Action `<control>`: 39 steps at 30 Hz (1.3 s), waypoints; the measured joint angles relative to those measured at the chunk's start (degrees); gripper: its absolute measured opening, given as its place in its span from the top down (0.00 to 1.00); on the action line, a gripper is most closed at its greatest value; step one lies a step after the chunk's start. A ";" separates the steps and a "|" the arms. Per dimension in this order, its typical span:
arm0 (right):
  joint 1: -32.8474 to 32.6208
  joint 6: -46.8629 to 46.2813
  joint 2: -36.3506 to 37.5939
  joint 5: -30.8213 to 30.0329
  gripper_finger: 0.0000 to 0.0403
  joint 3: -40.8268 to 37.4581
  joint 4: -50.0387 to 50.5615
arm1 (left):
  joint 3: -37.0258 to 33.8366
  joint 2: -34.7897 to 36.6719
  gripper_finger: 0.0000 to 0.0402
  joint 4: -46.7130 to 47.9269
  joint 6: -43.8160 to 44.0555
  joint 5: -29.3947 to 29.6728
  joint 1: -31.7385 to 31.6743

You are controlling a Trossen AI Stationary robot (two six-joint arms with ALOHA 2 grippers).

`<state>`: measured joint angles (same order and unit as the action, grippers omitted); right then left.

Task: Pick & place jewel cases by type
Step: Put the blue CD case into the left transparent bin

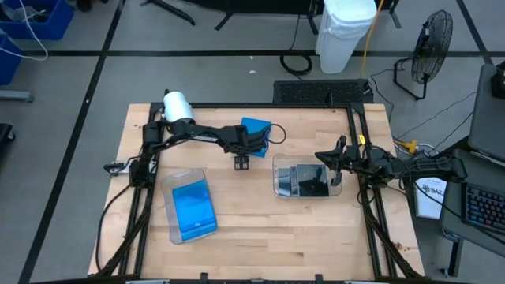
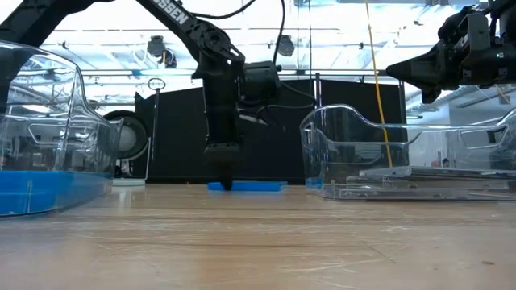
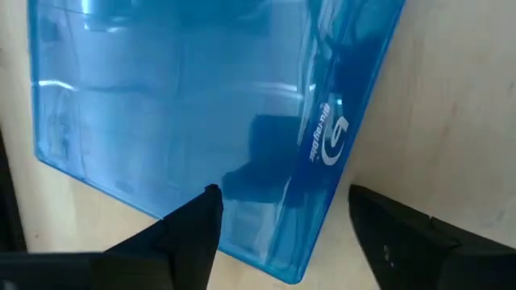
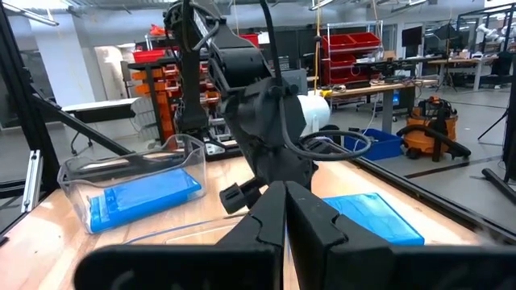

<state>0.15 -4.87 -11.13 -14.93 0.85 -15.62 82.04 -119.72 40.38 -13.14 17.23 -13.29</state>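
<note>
My wooden table carries two clear trays and one loose blue jewel case near its far edge.

I count two clear plastic trays on the counter: the left tray and the right tray. One bright blue jewel case lies loose on the wood toward the far edge. In the left tray I see blue jewel cases stacked flat, but I cannot separate them into a number. In the right tray I see dark jewel cases, at least two by the layered edges in the low view, though I cannot give an exact count. Two arms are over the counter, so two end effectors: the left end effector and the right end effector.
</note>
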 joint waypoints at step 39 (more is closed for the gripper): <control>-0.01 0.01 -0.32 0.02 0.99 -0.01 0.00 | -2.37 6.73 1.00 -10.88 9.03 17.63 1.61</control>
<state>0.14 -4.86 -11.44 -14.91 0.84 -15.62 79.67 -112.99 29.50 -4.11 34.86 -11.68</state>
